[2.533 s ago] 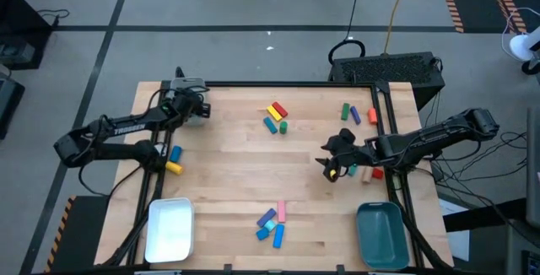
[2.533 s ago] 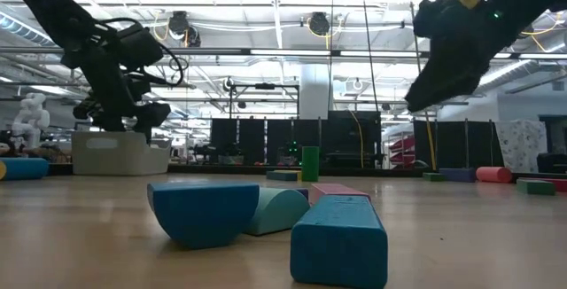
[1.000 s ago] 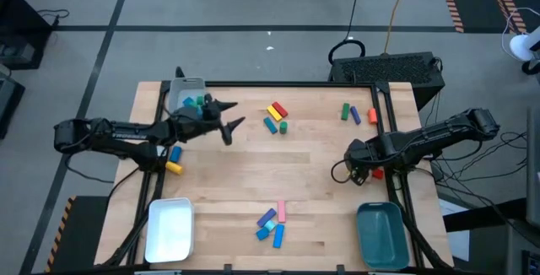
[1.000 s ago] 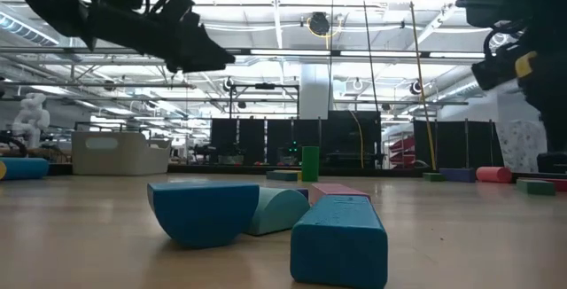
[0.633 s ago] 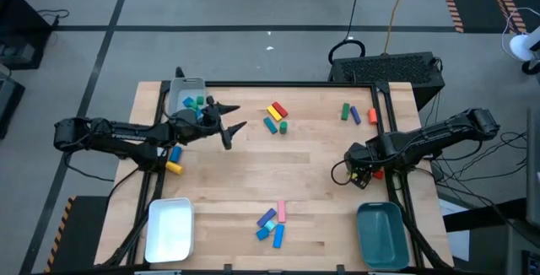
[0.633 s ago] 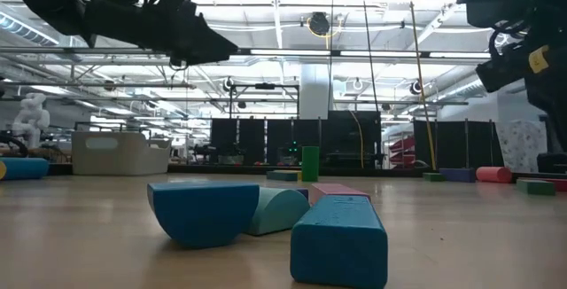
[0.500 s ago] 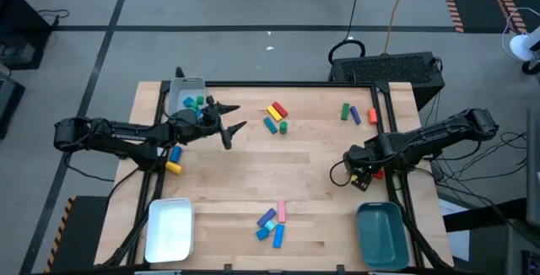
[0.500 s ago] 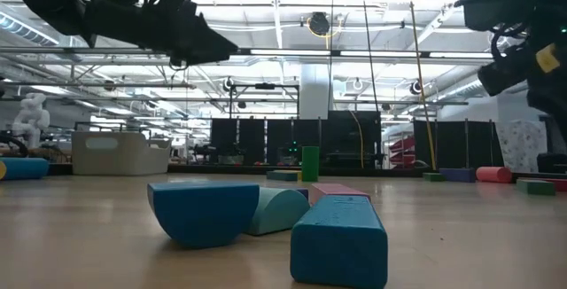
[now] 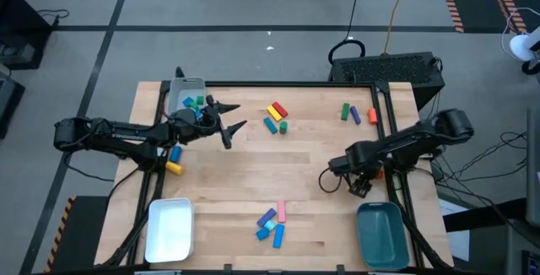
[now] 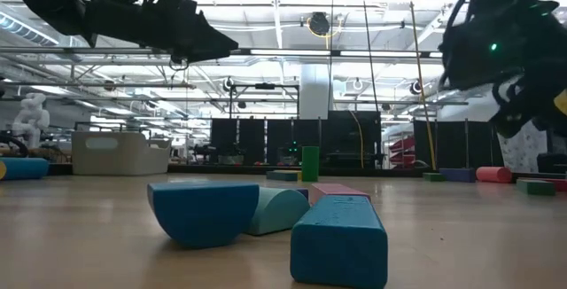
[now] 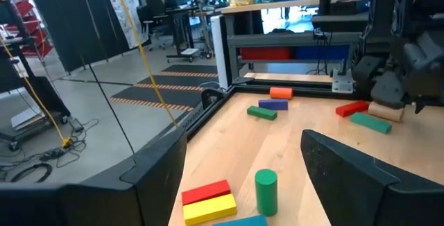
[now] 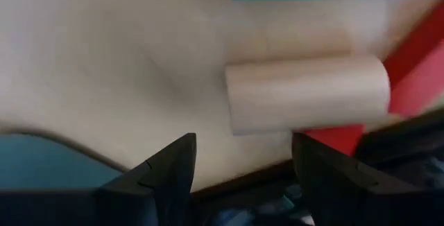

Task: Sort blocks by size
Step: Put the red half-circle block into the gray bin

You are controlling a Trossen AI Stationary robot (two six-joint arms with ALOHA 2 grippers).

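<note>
Wooden table holds scattered blocks; no legible writing shows.

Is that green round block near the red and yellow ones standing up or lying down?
Standing up. The left wrist view shows the green cylinder upright on its flat end beside the side-by-side red and yellow bars.

Left arm stretched across the far-left of the table, left gripper raised, fingers spread, empty. Right arm bent in from the right edge, right gripper low, fingers apart, empty.
</note>
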